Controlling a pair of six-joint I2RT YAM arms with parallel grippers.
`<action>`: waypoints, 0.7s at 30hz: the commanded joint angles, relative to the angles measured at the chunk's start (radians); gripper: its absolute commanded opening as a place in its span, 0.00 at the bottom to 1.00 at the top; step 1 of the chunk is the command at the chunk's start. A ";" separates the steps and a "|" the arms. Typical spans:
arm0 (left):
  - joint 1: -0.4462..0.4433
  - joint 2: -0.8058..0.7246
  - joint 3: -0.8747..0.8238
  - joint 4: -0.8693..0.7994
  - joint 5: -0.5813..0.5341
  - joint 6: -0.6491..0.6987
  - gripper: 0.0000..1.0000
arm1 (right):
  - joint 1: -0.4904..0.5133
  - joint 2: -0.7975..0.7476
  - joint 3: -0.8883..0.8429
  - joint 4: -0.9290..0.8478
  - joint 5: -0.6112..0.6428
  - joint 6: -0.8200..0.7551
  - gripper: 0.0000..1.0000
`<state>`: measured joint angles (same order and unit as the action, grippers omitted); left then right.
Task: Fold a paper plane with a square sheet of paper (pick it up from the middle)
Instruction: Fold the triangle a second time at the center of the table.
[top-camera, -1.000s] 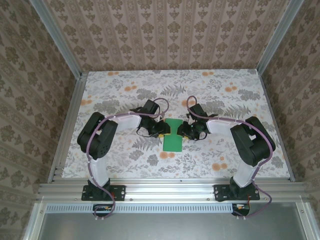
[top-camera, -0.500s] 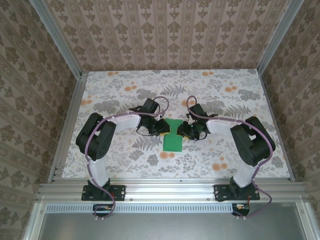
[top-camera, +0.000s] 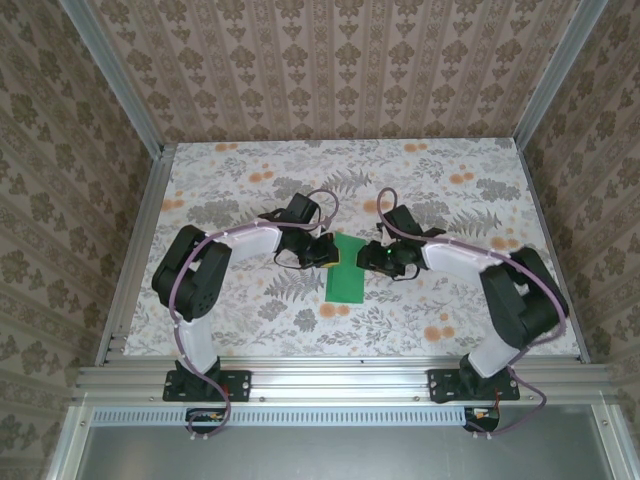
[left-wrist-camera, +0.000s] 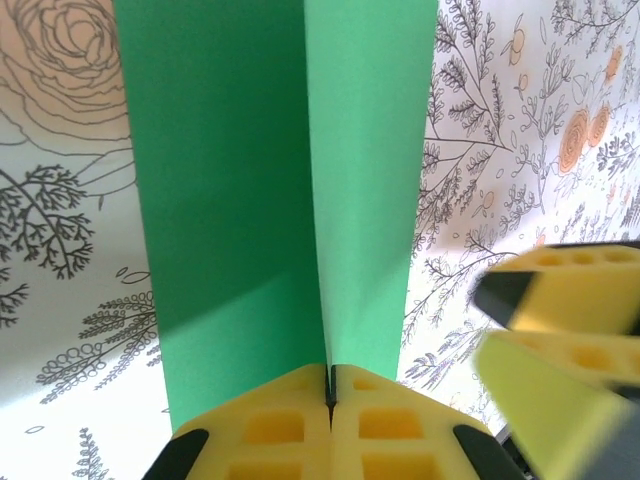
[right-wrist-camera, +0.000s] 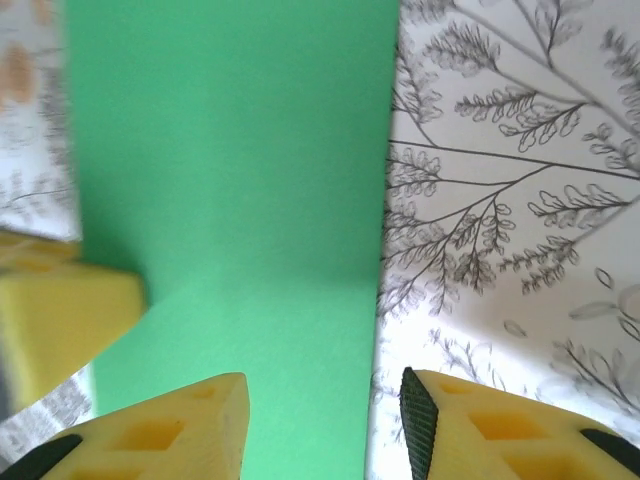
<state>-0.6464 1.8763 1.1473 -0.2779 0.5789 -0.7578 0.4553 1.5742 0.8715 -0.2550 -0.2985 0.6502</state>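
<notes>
The square sheet of paper (top-camera: 347, 272) is bright green and lies mid-table between both arms. In the left wrist view the sheet (left-wrist-camera: 230, 200) rises into an upright ridge along its middle. My left gripper (left-wrist-camera: 330, 388) is shut on the near end of that ridge. My right gripper (right-wrist-camera: 322, 420) stands open at the sheet's right edge (right-wrist-camera: 240, 180), one finger above the paper and the other above the tabletop, with nothing between them. From above, the left gripper (top-camera: 328, 254) and right gripper (top-camera: 370, 257) face each other across the sheet. The paper plane is not yet folded.
The floral tabletop (top-camera: 450, 200) has aluminium rails along its sides and patterned walls behind. The right gripper's yellow fingers (left-wrist-camera: 560, 330) show blurred close to the paper's right side in the left wrist view.
My left gripper has closed onto the paper's raised middle. My right gripper has opened and drawn back a little to the right, its arm swinging outward.
</notes>
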 joint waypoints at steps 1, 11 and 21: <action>0.005 -0.016 0.033 -0.048 -0.004 -0.029 0.02 | 0.043 -0.122 -0.037 -0.089 0.124 -0.146 0.47; 0.008 -0.016 0.059 -0.088 0.009 -0.017 0.02 | 0.312 -0.345 -0.225 0.069 0.320 -0.344 0.46; 0.008 -0.020 0.064 -0.096 0.007 -0.019 0.02 | 0.449 -0.292 -0.201 0.110 0.435 -0.442 0.48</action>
<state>-0.6456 1.8763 1.1816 -0.3439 0.5774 -0.7689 0.8894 1.2594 0.6399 -0.1593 0.0582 0.2581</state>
